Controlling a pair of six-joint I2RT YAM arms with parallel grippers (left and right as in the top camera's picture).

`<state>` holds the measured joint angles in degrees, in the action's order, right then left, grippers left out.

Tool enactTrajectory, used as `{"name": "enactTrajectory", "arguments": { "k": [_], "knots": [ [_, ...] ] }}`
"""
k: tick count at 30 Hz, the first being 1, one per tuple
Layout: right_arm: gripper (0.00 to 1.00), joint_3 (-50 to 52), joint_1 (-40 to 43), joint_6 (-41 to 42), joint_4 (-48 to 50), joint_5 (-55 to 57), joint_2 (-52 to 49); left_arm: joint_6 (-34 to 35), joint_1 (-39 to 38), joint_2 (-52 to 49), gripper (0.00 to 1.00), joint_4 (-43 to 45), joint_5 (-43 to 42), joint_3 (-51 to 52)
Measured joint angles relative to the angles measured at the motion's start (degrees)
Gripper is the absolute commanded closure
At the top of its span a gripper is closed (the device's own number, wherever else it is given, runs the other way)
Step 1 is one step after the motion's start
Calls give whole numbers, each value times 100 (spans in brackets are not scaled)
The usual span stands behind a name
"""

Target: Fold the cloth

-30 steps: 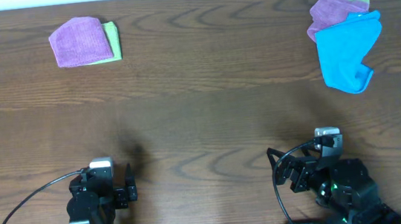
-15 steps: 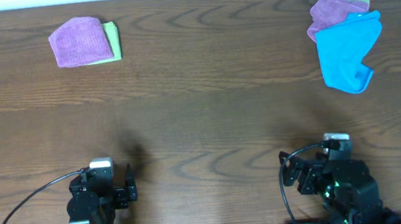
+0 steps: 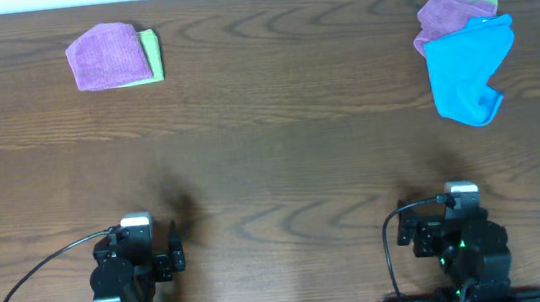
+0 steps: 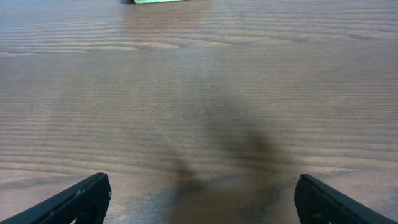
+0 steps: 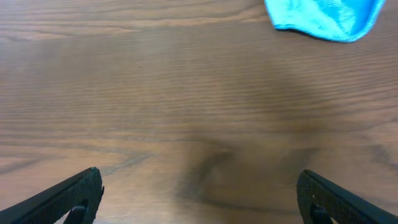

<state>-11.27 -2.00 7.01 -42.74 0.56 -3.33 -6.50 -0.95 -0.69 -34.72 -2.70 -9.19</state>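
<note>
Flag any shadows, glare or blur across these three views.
Overhead: sharp, no harsh glare on the brown wooden table. Left wrist: soft dark shadow mid-frame, far end slightly blurred. Right wrist: faint shadow near centre; crumpled blue cloth cut off at top edge.

You've got overhead looking straight down on the whole table [image 3: 272,171], with its near edge at the bottom of the frame. Both wrist cams sit low and close to the table, facing its far edge. Left wrist shares the green cloth [image 4: 158,1] with overhead; right wrist shares the blue cloth [image 5: 323,15].
</note>
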Motion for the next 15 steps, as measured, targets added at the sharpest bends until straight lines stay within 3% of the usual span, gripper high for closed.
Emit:
{"name": "enactTrajectory", "arguments": {
  "k": [15],
  "knots": [
    [1,109,203,-1023,13,-192,238,0,0,0,5,0,9,0]
  ]
}}
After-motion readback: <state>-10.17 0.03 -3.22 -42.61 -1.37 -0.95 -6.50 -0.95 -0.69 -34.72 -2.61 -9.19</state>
